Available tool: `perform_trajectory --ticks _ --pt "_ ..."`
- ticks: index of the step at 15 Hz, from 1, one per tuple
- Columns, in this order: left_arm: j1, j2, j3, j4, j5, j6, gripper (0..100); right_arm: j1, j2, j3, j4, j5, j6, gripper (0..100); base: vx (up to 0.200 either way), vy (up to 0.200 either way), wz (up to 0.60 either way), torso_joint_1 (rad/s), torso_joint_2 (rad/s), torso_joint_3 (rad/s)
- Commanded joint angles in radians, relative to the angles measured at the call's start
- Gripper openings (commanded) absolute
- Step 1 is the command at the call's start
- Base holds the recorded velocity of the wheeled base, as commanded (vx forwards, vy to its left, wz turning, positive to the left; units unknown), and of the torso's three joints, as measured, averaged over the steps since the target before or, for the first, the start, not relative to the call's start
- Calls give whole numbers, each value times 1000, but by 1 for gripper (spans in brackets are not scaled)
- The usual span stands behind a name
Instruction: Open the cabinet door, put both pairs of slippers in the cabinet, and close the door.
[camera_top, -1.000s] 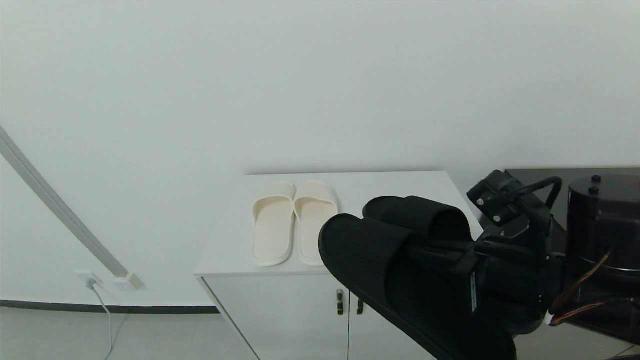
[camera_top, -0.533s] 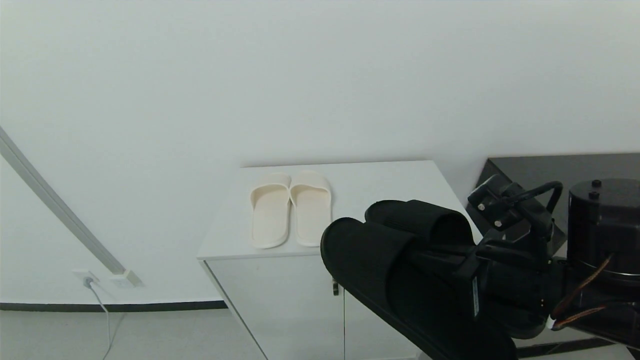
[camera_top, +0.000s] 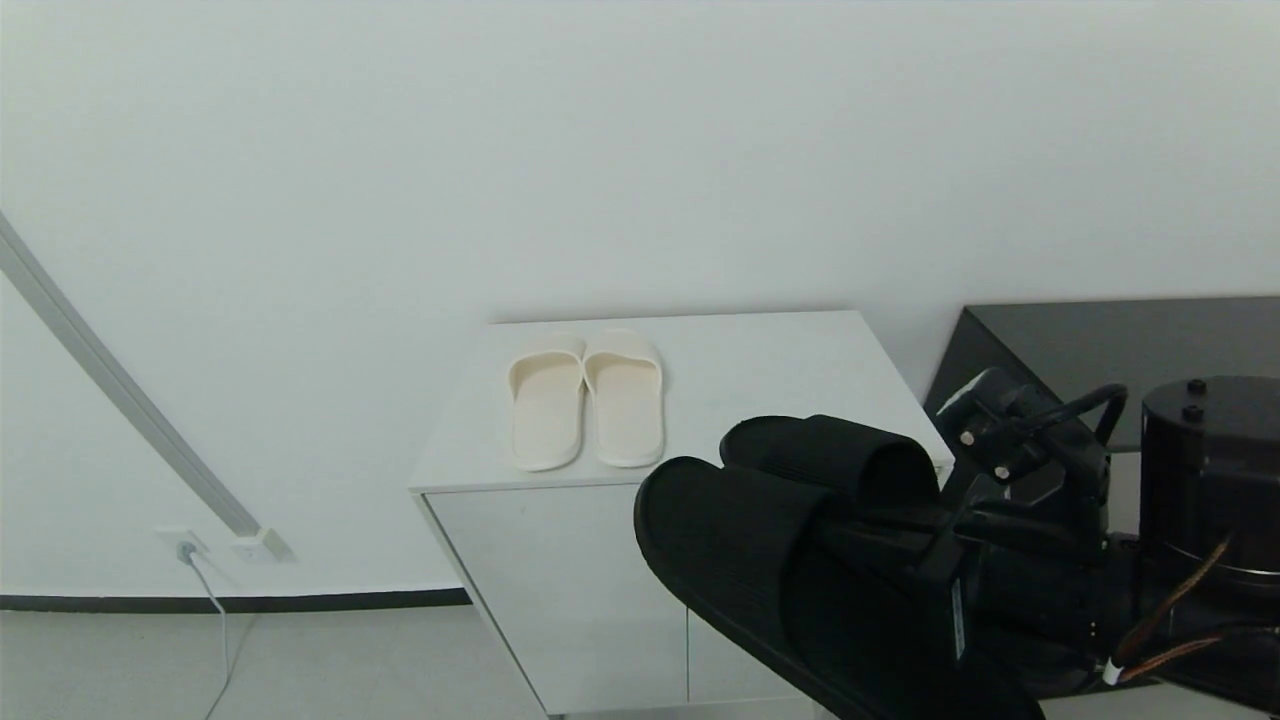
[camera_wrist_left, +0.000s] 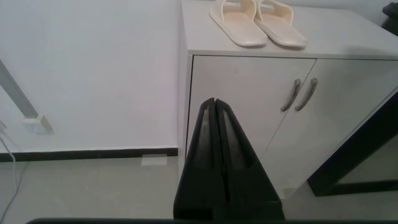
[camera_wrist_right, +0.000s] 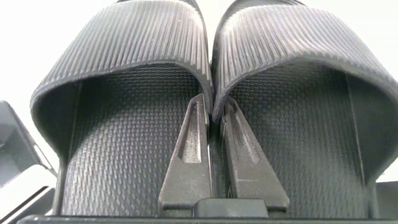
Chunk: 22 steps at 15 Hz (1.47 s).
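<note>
So here's where we're at: the right gripper (camera_wrist_right: 213, 103) has the pair of black slippers (camera_top: 760, 540) up in the air, off the front right corner of the white cabinet (camera_top: 770, 365) as the head camera sees it. In the right wrist view we can see one finger lying inside each slipper, tucked under the ribbed straps, with the two inner side walls pinched together between them. That keeps the pair side by side and touching, tilted with the toes pointing away from the arm. The cream slippers (camera_top: 588, 400) sit on top of the cabinet, towards its left half near the front edge. They're flat, side by side and touching, toes towards the wall. Both cabinet doors (camera_wrist_left: 249, 106) look closed to us, and the two handles (camera_wrist_left: 291, 94) stand right beside each other at the seam in the middle. The left gripper (camera_wrist_left: 215, 102) hangs low in front of the cabinet, over the floor, near the left door and well apart from the handles. Its fingers (camera_wrist_left: 202, 155) are pressed flat together with nothing between them. Other stuff we can see: a dark tabletop (camera_top: 1100, 330) just right of the cabinet, a wall socket (camera_top: 183, 546) low on the wall to the left with a cable running down from it, and a grey strip (camera_top: 120, 390) slanting across the wall.
</note>
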<state>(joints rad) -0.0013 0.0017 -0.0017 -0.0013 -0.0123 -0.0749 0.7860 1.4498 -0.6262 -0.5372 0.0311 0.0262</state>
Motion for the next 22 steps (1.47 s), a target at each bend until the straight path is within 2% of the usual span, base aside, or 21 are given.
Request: perform_trajectory --ticks 1,11,22 --pt "0 1 0 0 0 -2 0 1 -2 5 2 1 0 0 0 0 0 0 0 0" --pt "0 1 0 0 -1 0 0 27 6 29 -18 3 0 0 0 0 0 0 0 0" --pt "0 1 0 0 0 0 0 36 1 37 -21 20 -2 0 0 0 0 -155 359 199"
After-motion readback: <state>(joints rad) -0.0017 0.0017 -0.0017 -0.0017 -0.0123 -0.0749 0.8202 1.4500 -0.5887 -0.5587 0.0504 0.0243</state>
